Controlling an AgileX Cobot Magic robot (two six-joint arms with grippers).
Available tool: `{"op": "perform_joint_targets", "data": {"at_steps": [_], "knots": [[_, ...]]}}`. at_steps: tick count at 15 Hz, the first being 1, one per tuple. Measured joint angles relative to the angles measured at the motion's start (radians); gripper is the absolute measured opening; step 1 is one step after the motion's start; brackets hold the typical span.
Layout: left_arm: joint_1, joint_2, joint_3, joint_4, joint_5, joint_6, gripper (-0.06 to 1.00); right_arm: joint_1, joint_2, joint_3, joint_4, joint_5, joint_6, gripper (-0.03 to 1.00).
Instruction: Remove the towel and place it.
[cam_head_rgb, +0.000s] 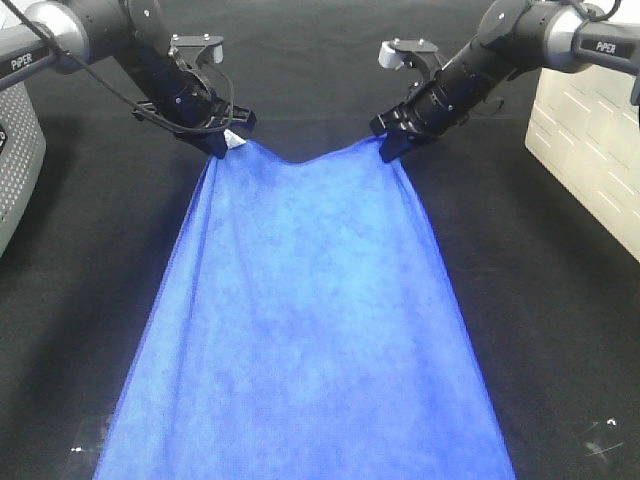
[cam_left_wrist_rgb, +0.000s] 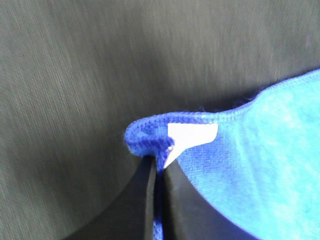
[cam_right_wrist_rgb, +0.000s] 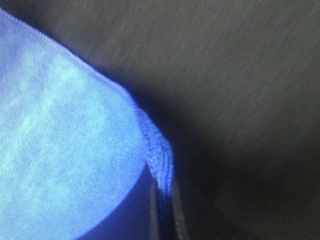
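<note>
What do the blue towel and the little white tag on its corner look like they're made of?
The towel looks like soft microfibre: matte, fuzzy nap, with a denser stitched hem visible in the left wrist view. It sags between the left gripper and right gripper, so it is limp fabric. The tag is smooth and flat, probably woven or printed ribbon; hard to tell.

The exterior camera looks down from high in front across the black cloth-covered table. Each wrist camera sits close behind its claw, facing its fingertips; all share the bright blue microfibre towel's pinched corners.
</note>
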Motion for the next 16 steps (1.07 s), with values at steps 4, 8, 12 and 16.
{"op": "perform_joint_targets", "data": {"at_steps": [4,8,12,16], "knots": [[0.000,0.000,-0.004,0.000,-0.082,0.003,0.00,0.002,-0.026,0.000,-0.003,-0.116,-0.064,0.00],[0.000,0.000,-0.049,0.029,-0.210,0.021,0.00,0.002,-0.050,-0.006,-0.003,-0.268,-0.099,0.00],[0.000,0.000,-0.051,0.060,-0.322,0.025,0.00,0.002,-0.050,-0.006,0.000,-0.369,-0.099,0.00],[0.000,0.000,-0.051,0.091,-0.400,0.026,0.00,0.002,-0.050,-0.006,0.002,-0.446,-0.099,0.00]]}}
